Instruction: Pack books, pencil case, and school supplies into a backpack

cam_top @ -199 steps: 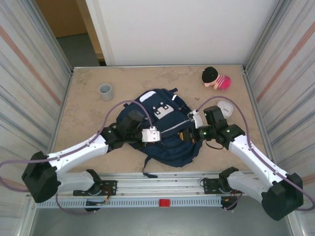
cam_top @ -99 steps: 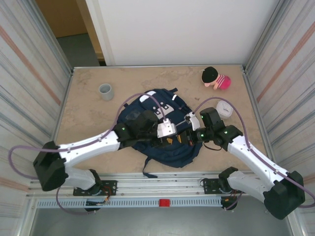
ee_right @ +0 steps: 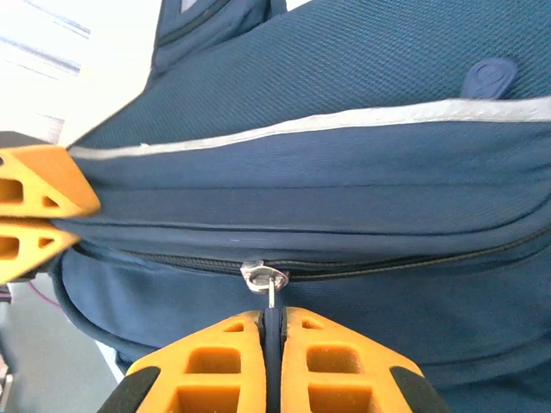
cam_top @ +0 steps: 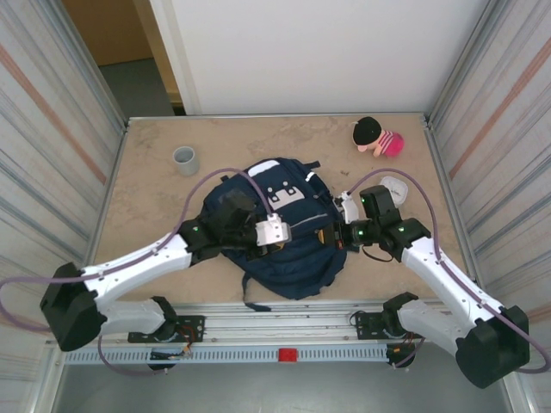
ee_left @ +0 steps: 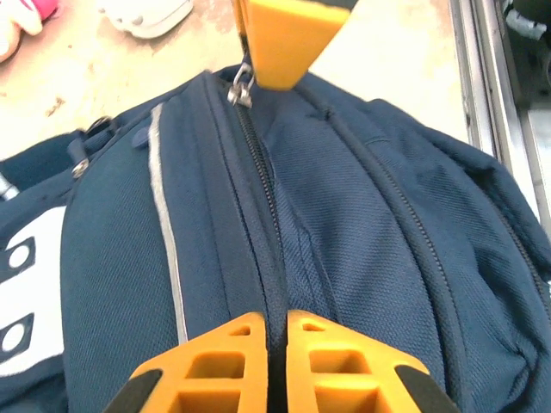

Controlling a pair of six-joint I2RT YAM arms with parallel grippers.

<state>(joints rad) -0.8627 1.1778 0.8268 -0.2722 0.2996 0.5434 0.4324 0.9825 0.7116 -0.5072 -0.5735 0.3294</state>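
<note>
Top view: the navy backpack (cam_top: 293,267) lies in the middle of the table (cam_top: 155,206). The left gripper (cam_top: 291,231) reaches onto it from nine o'clock and the right gripper (cam_top: 325,236) from three o'clock, their tips near each other. A grey cup (cam_top: 185,160) stands at the bag's ten o'clock, a plush toy (cam_top: 379,138) at two o'clock.

Left wrist view: half a second ago these jaws stood apart. Now we see the orange fingers (ee_left: 215,361) pinched on the fabric along the zip line, at six o'clock. The zipper pull (ee_left: 241,86) sits at twelve o'clock.

Right wrist view: the right gripper is clenched on that pull. We judge the bag braced for a zip stroke, but cannot tell whether to open or close it.
</note>
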